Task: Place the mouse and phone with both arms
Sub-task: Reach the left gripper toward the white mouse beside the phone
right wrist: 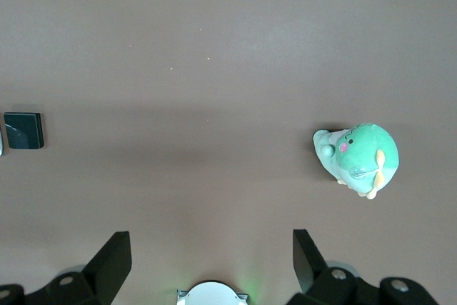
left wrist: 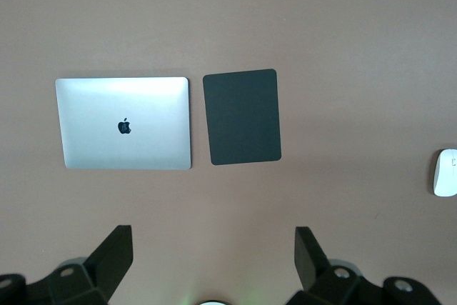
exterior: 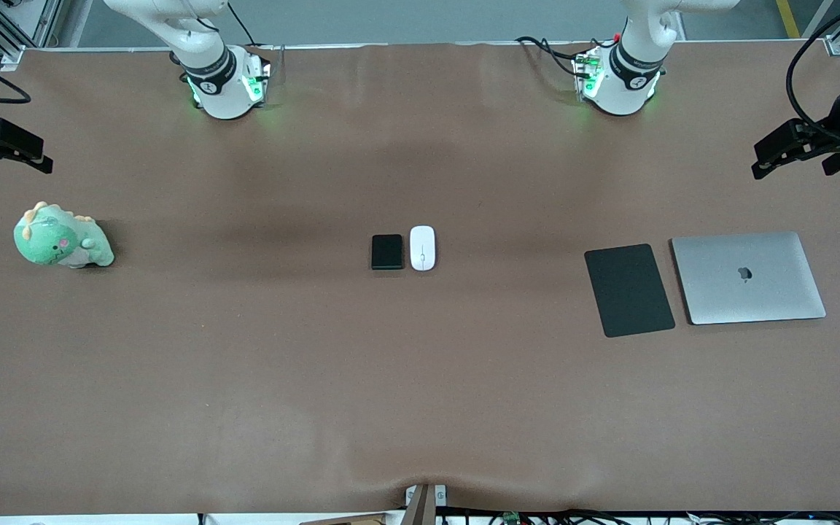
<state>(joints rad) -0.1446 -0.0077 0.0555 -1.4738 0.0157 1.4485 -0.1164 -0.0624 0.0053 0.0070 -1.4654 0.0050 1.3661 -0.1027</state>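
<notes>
We see the worktop (exterior: pixel 420 379) covered in a matt brown sheet that looks like cloth or felt, lightly rippled at its edge. On it, the mouse (exterior: pixel 422 248) has a smooth, glossy white plastic shell. Just beside the mouse, the phone (exterior: pixel 388 251) looks like dark, smooth plastic or glass with a faint sheen. The laptop (exterior: pixel 748 278) has a brushed silver metal lid, satin rather than shiny. Beside the laptop, the mouse pad (exterior: pixel 629 289) is flat matt black. The dinosaur toy (exterior: pixel 61 238) is soft green plush.
</notes>
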